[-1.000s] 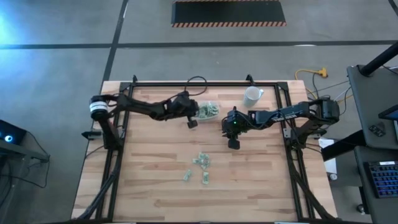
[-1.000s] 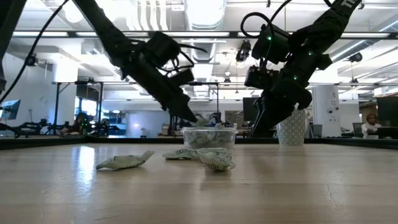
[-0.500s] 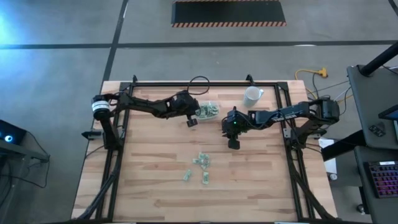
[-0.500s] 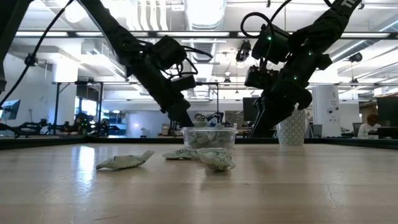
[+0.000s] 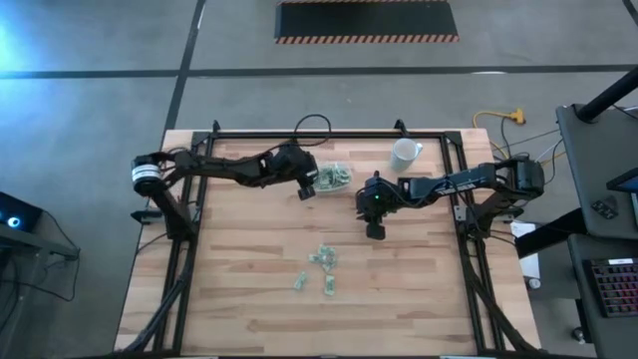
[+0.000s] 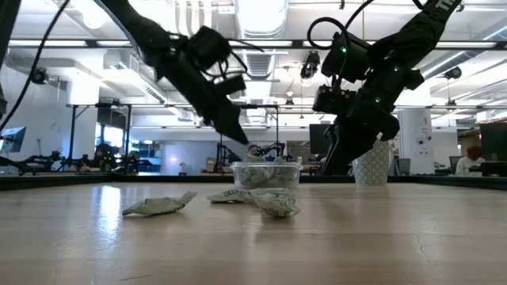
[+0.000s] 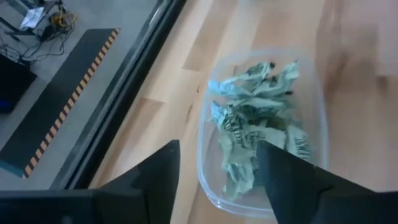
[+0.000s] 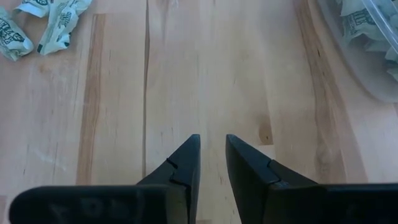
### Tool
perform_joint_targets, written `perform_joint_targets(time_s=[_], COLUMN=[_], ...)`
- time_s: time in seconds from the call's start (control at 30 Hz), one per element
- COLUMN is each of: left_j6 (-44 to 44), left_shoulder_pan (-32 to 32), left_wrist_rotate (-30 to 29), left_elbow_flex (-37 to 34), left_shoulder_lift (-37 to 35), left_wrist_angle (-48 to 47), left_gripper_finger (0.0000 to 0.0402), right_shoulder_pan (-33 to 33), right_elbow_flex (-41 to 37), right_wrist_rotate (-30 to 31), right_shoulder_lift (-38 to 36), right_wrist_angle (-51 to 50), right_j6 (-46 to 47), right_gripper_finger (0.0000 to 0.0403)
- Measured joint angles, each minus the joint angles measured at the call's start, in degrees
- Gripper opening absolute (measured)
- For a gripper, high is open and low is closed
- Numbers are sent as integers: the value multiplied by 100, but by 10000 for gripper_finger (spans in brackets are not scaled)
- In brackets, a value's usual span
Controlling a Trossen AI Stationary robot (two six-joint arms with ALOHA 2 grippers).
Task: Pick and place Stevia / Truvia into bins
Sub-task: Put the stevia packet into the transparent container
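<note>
1. The Stevia / Truvia packets (image 5: 321,261) are small, flat, green and white paper packs. A few lie loose in the middle of the worktop (image 5: 239,299), close together. One more (image 6: 158,205) lies off to the side in the low view.

2. More packets (image 7: 258,134) are already in the clear bin (image 5: 335,178). The bin sits near the far edge of the worktop, with the white cup (image 5: 404,154) well apart from it.

3. The left gripper (image 5: 308,189) hangs above the left end of the bin. Its jaws are about half open and hold nothing. Its wrist view looks down between them at the pile inside.

4. The right gripper (image 5: 374,228) is low over bare wood, between the bin and the loose packets. Its jaws are nearly closed, with only a thin gap, and nothing is in them.

5. The packets look very light and soft. They are crumpled, so parts of them stick up off the wood. I think a raised fold or a puffy middle is the best place to pinch.

6. A flat edge would be hard to get under. A light pack may also slide away if it is pushed from one side. So the jaws should probably come straight down, one finger on each side of the pack.

7. The paper looks thin, so a hard squeeze might tear it.
</note>
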Motion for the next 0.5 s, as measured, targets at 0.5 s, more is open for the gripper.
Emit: perform_joint_targets(time_s=[0.5], left_j6=[-1166], left_shoulder_pan=[-1117], left_wrist_rotate=[1023], left_elbow_flex=[-723], left_shoulder_lift=[-1160], left_wrist_angle=[-1055], left_gripper_finger=[210], right_shoulder_pan=[395], right_elbow_flex=[-335], right_wrist_rotate=[-1565], right_shoulder_lift=[0], right_wrist_angle=[1709], right_j6=[-402], right_gripper_finger=[91])
